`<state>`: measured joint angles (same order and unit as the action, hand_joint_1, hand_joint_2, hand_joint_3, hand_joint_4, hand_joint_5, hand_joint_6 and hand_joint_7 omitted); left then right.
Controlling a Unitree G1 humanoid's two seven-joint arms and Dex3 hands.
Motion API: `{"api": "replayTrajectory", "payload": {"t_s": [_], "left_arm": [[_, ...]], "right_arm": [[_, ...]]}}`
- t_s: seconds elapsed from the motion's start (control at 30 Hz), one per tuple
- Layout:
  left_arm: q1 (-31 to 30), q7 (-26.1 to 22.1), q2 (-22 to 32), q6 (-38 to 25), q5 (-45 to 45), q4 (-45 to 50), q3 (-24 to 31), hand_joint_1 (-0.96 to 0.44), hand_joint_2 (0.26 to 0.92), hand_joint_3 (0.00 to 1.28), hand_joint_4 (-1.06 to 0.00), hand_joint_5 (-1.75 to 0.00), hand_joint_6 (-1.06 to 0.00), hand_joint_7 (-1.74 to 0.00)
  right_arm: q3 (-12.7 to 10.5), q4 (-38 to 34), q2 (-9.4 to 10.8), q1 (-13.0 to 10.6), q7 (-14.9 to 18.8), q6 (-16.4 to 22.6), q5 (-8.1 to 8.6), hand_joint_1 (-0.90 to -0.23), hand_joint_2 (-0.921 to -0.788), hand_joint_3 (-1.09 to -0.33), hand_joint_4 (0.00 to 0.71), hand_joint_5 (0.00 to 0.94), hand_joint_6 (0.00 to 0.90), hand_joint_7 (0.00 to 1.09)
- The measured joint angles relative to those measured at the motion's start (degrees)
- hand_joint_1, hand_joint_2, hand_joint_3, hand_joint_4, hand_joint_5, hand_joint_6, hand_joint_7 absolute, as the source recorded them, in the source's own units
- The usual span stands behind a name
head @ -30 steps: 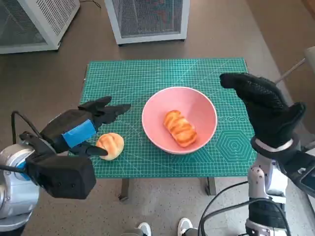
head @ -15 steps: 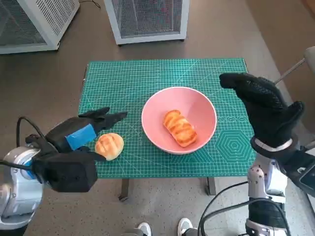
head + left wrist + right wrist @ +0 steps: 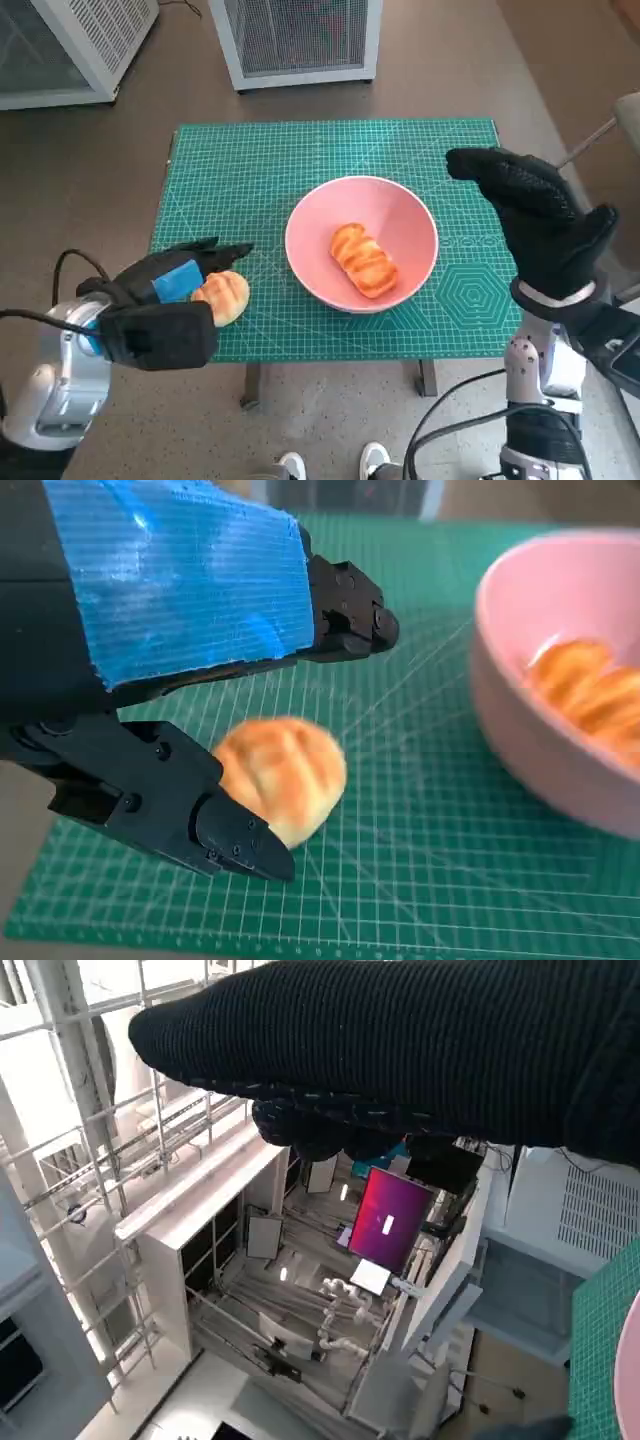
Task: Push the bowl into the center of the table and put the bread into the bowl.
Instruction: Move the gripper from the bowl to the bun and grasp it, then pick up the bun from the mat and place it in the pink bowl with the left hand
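Head view shows you the pink bowl (image 3: pixel 361 243) already mid-table with 1 loaf (image 3: pixel 364 260) inside, while the round bun (image 3: pixel 222 297) sits near the front-left edge of the green cutting mat (image 3: pixel 300 150). Your left hand (image 3: pixel 168 283) straddles that bun with fingers (image 3: pixel 235 840) spread on both sides, gripping nothing — likely lined up to close on it. Your right hand (image 3: pixel 535 220) hangs raised beside the bowl, empty and loosely spread; white mesh cabinets (image 3: pixel 295 40) stand on brown floor (image 3: pixel 90 170) beyond.

Smooth pink bowl (image 3: pixel 361 243); knitted glove, right hand (image 3: pixel 540 222); gridded mat (image 3: pixel 300 160).
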<state>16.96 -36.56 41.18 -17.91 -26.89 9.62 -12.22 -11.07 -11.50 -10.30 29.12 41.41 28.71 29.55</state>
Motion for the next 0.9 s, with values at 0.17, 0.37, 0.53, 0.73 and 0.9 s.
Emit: {"api": "replayTrajectory", "payload": {"t_s": [0.17,0.37,0.53,0.73,0.9], "left_arm": [[1.1,1.4,-1.7,-0.1,-1.7,-5.2,-2.1,-0.02,0.764,0.01,-0.26,-0.04,-0.36,-0.04],[2.7,4.3,-3.2,0.2,-4.5,-11.1,-4.1,0.07,0.803,0.03,-0.41,-0.05,-0.51,-0.07],[4.2,7.6,-3.6,1.7,-7.4,-15.0,-5.7,0.1,0.839,0.05,-0.61,-0.09,-0.66,-0.13],[4.5,11.3,-3.6,4.1,-9.7,-16.6,-6.1,0.03,0.904,0.12,-0.66,-0.93,-0.56,-1.02],[4.5,13.6,-3.5,7.0,-10.6,-17.9,-6.0,0.01,0.917,0.11,-0.67,-1.17,-0.57,-1.17]], "right_arm": [[0.0,0.1,0.0,0.0,0.0,-0.1,0.0,-0.459,-0.921,-0.499,0.381,0.0,0.031,0.63],[0.0,0.2,0.0,0.0,0.0,-0.1,0.0,-0.459,-0.921,-0.498,0.381,0.0,0.031,0.63],[-0.1,0.3,0.0,0.0,0.0,-0.1,-0.01,-0.46,-0.921,-0.498,0.381,0.0,0.03,0.63],[-0.1,0.4,0.0,0.0,0.0,-0.1,-0.02,-0.463,-0.921,-0.497,0.381,0.0,0.029,0.63],[-0.1,0.4,0.0,0.0,0.0,-0.1,-0.03,-0.46,-0.921,-0.497,0.381,0.0,0.03,0.63]]}}
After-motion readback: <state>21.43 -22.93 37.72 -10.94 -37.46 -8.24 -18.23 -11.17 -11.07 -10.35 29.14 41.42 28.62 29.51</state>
